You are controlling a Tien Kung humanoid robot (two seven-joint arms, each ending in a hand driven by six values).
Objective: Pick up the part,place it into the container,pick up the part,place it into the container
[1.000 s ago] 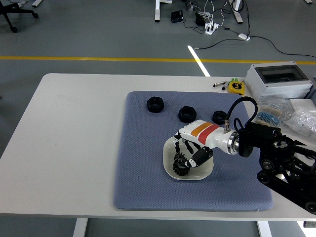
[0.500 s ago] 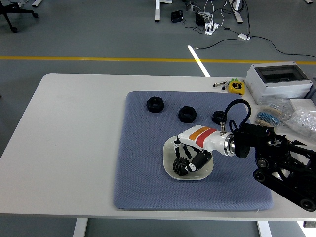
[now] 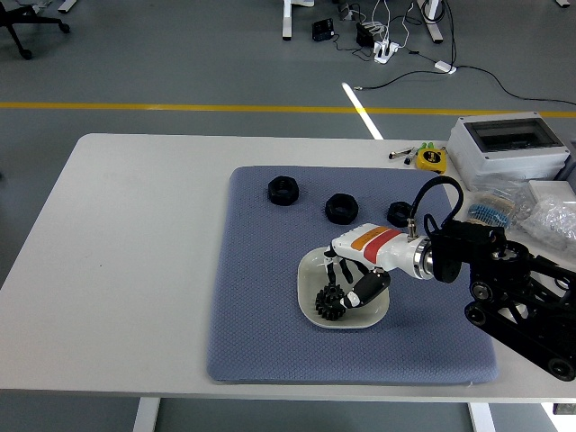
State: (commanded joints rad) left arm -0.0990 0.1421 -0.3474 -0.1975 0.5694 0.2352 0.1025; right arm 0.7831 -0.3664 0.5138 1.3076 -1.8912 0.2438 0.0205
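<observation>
This looks like a robotics lab or workshop. A white desk (image 3: pixel 135 234) stands on a grey floor (image 3: pixel 180 54) marked with a yellow line (image 3: pixel 180 106). Cables and a power strip (image 3: pixel 385 49) lie on the floor, a grey electrical enclosure (image 3: pixel 508 148) and a tape measure (image 3: pixel 432 159) sit on the desk, and an office chair (image 3: pixel 22 22) stands at the top left.

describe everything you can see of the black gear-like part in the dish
The black gear-like part is small, dark and toothed around its edge, looking like plastic or metal. It lies inside the shallow pale dish, toward its lower left, and the dish sits on the blue-grey mat. The right hand is right beside it with its fingers close against the part; whether they grip it cannot be told.
</observation>
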